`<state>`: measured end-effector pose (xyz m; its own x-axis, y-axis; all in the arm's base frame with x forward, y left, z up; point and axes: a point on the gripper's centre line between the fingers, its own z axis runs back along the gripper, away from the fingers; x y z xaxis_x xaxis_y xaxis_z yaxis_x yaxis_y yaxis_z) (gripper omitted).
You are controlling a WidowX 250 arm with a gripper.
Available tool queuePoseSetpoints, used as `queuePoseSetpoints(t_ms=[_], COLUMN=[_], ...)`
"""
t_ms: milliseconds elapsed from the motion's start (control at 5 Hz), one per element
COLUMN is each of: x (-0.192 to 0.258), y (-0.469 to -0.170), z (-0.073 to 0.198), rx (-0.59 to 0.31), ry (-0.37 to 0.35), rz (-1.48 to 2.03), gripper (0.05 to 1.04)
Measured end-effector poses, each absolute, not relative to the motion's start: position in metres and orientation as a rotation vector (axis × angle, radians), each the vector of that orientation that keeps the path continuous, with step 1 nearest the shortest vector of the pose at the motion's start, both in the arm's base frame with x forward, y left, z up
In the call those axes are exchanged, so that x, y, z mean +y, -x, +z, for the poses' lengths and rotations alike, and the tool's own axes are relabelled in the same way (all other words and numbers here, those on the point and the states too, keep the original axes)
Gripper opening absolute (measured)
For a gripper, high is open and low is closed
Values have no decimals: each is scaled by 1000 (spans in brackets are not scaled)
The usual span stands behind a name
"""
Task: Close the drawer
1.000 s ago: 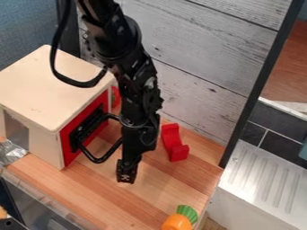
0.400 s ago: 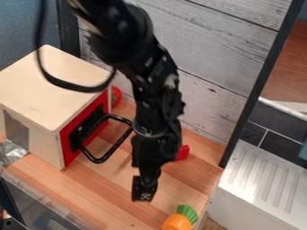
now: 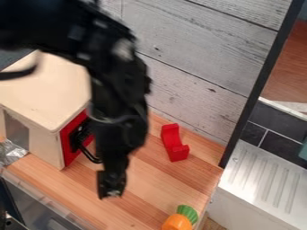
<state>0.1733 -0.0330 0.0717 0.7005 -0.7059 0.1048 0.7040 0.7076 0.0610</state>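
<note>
Black wire handle [image 3: 89, 154] sticks out from the red front panel [image 3: 67, 157] of the cream wooden box [image 3: 45, 90], so imo it's lining-up time: the black robot gripper [image 3: 111, 191] nearby (can't tell if apart or together) needs to push inward.

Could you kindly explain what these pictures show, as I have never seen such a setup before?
The black machine is a robot arm, hanging from the top left. A fixed camera looks down at a slant on the scene. Below is a wooden counter. On its left stands a pale box with a red front and a black handle, partly behind the arm. Right of the arm lies a red piece; at the bottom edge is an orange-and-green toy. The jaws hang over the counter, and I see nothing held in them.
</note>
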Motion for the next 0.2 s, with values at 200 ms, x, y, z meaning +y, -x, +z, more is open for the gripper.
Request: queuePoseSetpoints(t_ms=[200], x=[-23], y=[-154], z=[95], rx=[-122], ry=[3], rz=[-721], gripper=[1001])
